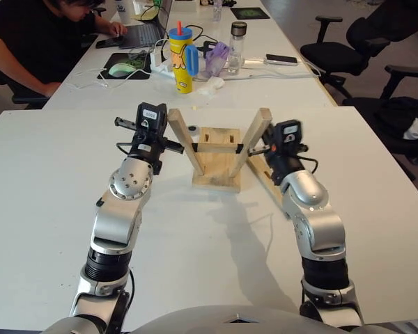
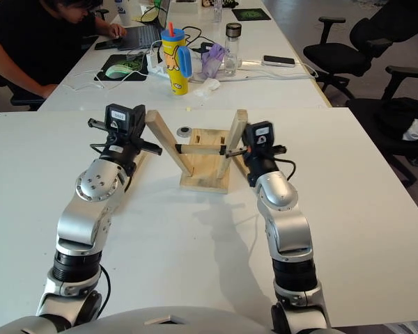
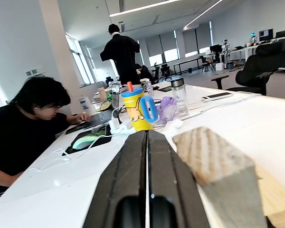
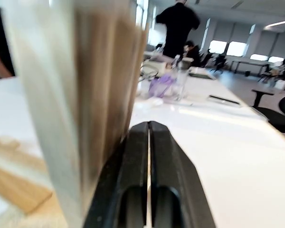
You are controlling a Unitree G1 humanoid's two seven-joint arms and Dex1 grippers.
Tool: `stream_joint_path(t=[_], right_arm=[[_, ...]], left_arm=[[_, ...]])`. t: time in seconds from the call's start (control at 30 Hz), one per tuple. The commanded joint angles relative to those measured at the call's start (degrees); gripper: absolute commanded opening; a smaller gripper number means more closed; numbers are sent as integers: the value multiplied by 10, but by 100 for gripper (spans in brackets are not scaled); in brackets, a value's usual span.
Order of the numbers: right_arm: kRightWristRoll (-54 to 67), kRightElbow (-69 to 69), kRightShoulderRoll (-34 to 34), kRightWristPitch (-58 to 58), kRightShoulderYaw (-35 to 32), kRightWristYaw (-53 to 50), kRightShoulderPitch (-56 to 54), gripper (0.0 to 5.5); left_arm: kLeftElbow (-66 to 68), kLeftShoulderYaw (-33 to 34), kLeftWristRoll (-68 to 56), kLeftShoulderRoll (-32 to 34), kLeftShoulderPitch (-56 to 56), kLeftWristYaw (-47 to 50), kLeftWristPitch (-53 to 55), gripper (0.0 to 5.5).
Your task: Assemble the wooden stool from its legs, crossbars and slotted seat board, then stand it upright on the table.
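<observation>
White table [image 1: 195, 264], carrying the half-built stool [image 1: 216, 170] upside down between the two arms. Seat board [image 2: 203, 174] — pale, square-cut, lying flat, slots showing on its upward face. Left leg [image 1: 185, 139] and right leg [image 1: 251, 139] standing in the board and splaying outward towards their free ends. Crossbar [image 1: 216, 147] spanning level between them, roughly midway up. Pale unfinished wood throughout, with plain grain on the sawn leg end in the left wrist view. Seemingly one more loose wooden piece [image 1: 268, 184] flat on the table under the right forearm.

Handling, as a judgement: light, rigid, dry-surfaced wood, unlikely to slip or bruise. Probably held by push-fit joints alone — liable to rack or pull apart if lifted by one leg. Best taken low on a leg near the board, or across the board's edges, with the opposite side steadied.

Left gripper [image 3: 146, 135]: fingers pressed together, nothing between them, tip just beside the left leg's outer face. Right gripper [image 4: 148, 126]: likewise closed and empty, just beside the right leg. Contact with either leg impossible to tell.
</observation>
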Motion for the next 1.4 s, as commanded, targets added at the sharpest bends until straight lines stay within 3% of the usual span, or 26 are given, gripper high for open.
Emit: stream_joint_path(t=[0.03, 0.13, 0.27, 0.43, 0.57, 0.63, 0.73, 0.9, 1.07, 1.17, 1.27, 1.4], right_arm=[[32, 95, -56, 32, 0, 93, -5, 0], [26, 188, -82, -13, -33, 106, -53, 0], [35, 307, -63, -140, -74, 101, -143, 0], [43, 324, -20, -228, 3, 206, -179, 0], [58, 219, -5, -173, 105, 285, -118, 0], [47, 185, 26, -147, 148, 274, -112, 0], [-2, 210, 49, -132, 131, 185, -132, 0], [-71, 245, -38, -137, 96, 143, -107, 0], [-90, 268, -102, -153, 137, 228, -82, 0], [-90, 283, -109, -160, 157, 270, -80, 0], [-113, 290, -130, -157, 187, 303, -71, 0], [-123, 293, -146, -126, 203, 326, -63, 0]], left_arm=[[48, 15, 18, 46, 24, -35, 13, 4], [79, 59, 23, 82, 25, -45, -16, 4], [172, 109, 10, 153, -22, -102, -81, 4], [264, 140, -11, 202, -88, -162, -145, 4], [378, 188, -24, 234, -157, -158, -220, 4], [412, 211, -35, 236, -157, -155, -238, 4], [427, 224, -51, 225, -150, -154, -247, 4], [383, 251, -99, 222, -134, -180, -236, 4], [322, 300, -275, 277, -144, -370, -136, 4], [317, 282, -324, 381, -122, -540, -69, 4], [290, 247, -358, 484, -10, -753, -19, 4], [256, 230, -338, 504, 124, -860, -74, 4]])
